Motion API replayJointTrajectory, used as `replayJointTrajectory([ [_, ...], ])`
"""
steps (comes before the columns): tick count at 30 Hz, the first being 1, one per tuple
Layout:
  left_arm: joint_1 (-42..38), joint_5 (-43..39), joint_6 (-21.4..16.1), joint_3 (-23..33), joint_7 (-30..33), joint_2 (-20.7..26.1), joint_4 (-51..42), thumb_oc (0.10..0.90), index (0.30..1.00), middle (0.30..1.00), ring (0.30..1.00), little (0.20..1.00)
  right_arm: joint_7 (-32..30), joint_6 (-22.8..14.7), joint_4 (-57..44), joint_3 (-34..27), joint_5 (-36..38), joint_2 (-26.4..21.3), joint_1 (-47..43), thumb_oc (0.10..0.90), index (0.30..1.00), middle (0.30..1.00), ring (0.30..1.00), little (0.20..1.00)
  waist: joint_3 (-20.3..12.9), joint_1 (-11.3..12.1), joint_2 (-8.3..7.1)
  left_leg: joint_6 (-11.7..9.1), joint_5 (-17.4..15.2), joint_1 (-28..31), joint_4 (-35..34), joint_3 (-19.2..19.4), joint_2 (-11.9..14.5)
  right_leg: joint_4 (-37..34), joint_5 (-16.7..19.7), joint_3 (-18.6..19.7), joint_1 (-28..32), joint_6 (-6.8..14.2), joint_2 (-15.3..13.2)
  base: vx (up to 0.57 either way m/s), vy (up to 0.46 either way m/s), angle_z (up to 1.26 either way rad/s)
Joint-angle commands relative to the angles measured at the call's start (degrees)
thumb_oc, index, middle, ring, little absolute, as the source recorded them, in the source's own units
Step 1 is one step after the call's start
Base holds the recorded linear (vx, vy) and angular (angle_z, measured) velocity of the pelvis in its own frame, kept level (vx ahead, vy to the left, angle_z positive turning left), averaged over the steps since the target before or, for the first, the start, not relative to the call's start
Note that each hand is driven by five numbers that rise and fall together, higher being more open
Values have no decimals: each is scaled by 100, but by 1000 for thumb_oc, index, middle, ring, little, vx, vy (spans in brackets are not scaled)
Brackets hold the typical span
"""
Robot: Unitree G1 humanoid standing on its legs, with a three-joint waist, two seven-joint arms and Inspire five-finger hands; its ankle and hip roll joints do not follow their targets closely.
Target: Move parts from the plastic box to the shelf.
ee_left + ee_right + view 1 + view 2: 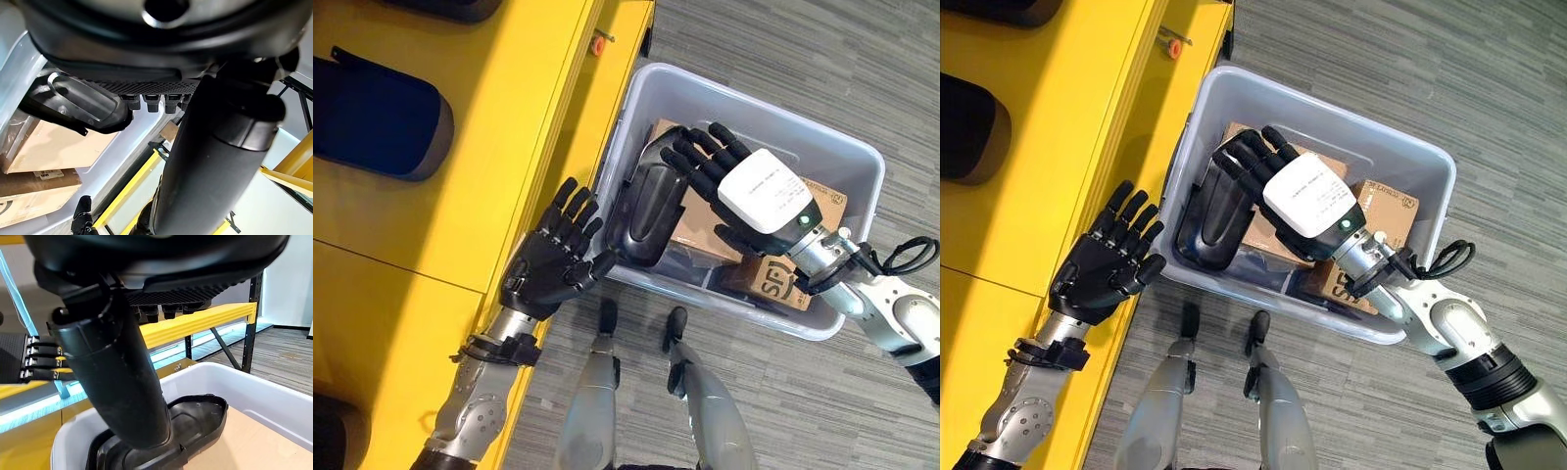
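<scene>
Floor: grey wood-grain planking, matte, lying under everything.

Shelf: yellow shelf, smooth painted metal, running along the robot's left; dark rounded parts are already sitting on its deck near the far edge.

Plastic box: translucent grey plastic box, rectangular with rounded corners and a rolled rim, standing on the floor with its left wall just beside the shelf's front edge. Brown cardboard cartons, flat-sided and matte, are lying inside, toward the box's near and right walls.

Part in the box: black moulded part, an elongated shell of hard plastic with a raised lip and hollow face, standing tilted against the box's left wall, its upper end rising toward the rim.

Right hand: reaching into the box, fingers open over the part's upper edge, not grasping the part.

Left hand: hovering over the shelf's front edge, just beside the box's left wall, fingers relaxed and spread, holding nothing.

Step, as judged: the pick-up is still to come and the part is not yet clear of the box. The next move is calling for a grasp and a lift over the rim, then a carry leftward onto the shelf, possibly with the left hand receiving.
</scene>
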Motion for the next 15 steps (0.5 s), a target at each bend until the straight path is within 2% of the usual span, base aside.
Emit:
replayJointTrajectory([
  [1, -100, -206, -572, -90, -335, 70, -864, 900, 1000, 1000, 1000, 1000, -633, 2, -379, 42, -85, -430, -962, 900, 1000, 1000, 1000, 1000, -88, -65, 413, -82, -69, -113, -27, -133, 223, 887, -1083, 153, 138, 180, -90, -40, -36, 1],
  [5, -51, -215, -584, -100, -362, 67, -921, 900, 1000, 1000, 1000, 1000, -749, 5, -187, 177, -223, -409, -1240, 900, 1000, 1000, 1000, 1000, -88, -19, 490, -83, -46, -362, 67, -171, 213, 1067, -1145, 140, -109, 146, -95, -23, -24, 2],
  [15, -51, -220, -699, -221, -445, 26, -920, 900, 1000, 1000, 1000, 1000, -552, 124, -46, 586, -438, -327, -1751, 900, 1000, 1000, 1000, 1000, -88, 44, 608, -70, -34, -890, 298, -228, 151, 1545, -1297, 167, -705, 107, -144, -5, -4, 1],
])
